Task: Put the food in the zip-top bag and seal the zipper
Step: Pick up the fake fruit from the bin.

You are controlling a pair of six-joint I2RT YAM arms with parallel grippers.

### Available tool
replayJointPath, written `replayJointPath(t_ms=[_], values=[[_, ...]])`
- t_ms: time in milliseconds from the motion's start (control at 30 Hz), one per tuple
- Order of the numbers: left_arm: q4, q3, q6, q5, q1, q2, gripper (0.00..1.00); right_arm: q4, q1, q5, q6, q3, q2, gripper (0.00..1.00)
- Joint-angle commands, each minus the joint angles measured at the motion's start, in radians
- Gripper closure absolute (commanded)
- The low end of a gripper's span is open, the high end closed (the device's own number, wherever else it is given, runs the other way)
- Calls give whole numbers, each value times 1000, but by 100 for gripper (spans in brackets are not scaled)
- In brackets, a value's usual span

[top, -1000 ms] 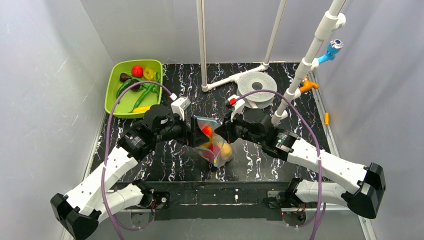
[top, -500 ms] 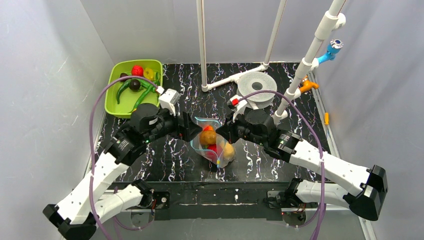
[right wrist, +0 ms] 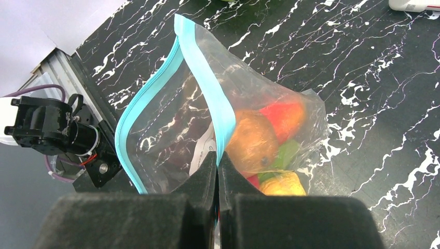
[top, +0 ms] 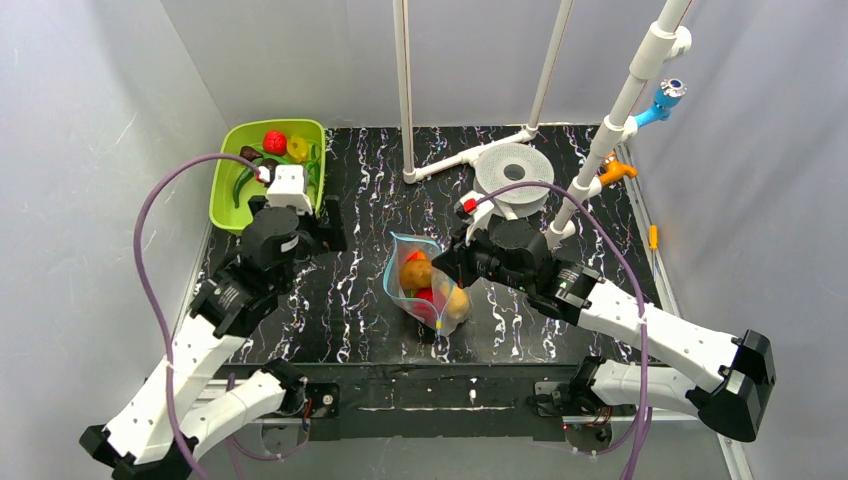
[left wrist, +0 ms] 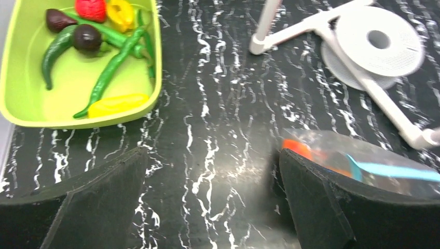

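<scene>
The clear zip-top bag (top: 425,285) lies mid-table with its mouth open upward. It holds several foods: a brown round one (right wrist: 251,140), a red one (right wrist: 283,116), a green one (right wrist: 280,155) and a yellow one (right wrist: 280,184). My right gripper (right wrist: 217,161) is shut on one side of the light-blue zipper (right wrist: 207,88); it also shows in the top view (top: 452,268). The other zipper strip (right wrist: 132,129) bows away from it. My left gripper (top: 330,225) is open and empty, left of the bag near the tray. Its fingers (left wrist: 332,207) frame bare table, and the bag (left wrist: 363,155) shows behind the right finger.
The lime-green tray (top: 225,195) at the back left holds a red strawberry (left wrist: 91,8), a yellow pepper (left wrist: 120,13), green chillies (left wrist: 111,67) and dark items. A white spool (top: 513,170) and white poles (top: 404,90) stand at the back; blue (top: 668,98) and orange (top: 615,172) parts are at the back right.
My left gripper has pulled away from the bag's mouth, back and to the left toward the tray. A brown food now lies in the bag. The right arm has not moved.
</scene>
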Motion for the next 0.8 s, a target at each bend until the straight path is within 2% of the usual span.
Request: replayJointPath(t_ms=[0,200,367,567,767], values=[[96,-39,13,-42,120,55,2,67,-6,-10,-14,-8,-7,99],[250,-111,-174,205,453,153,2,70,-8,-18,-8,-16,-18,99],[348,-107,-331,356,676,317,2,76,-11,-18,-6,-25,-27,99],[474,-51,-509,535,848,550,2,81,-15,-53,-6,-29,-29,99],[668,-7,-609,577,900,759,2,125,-17,-71,1,-46,-30,99]])
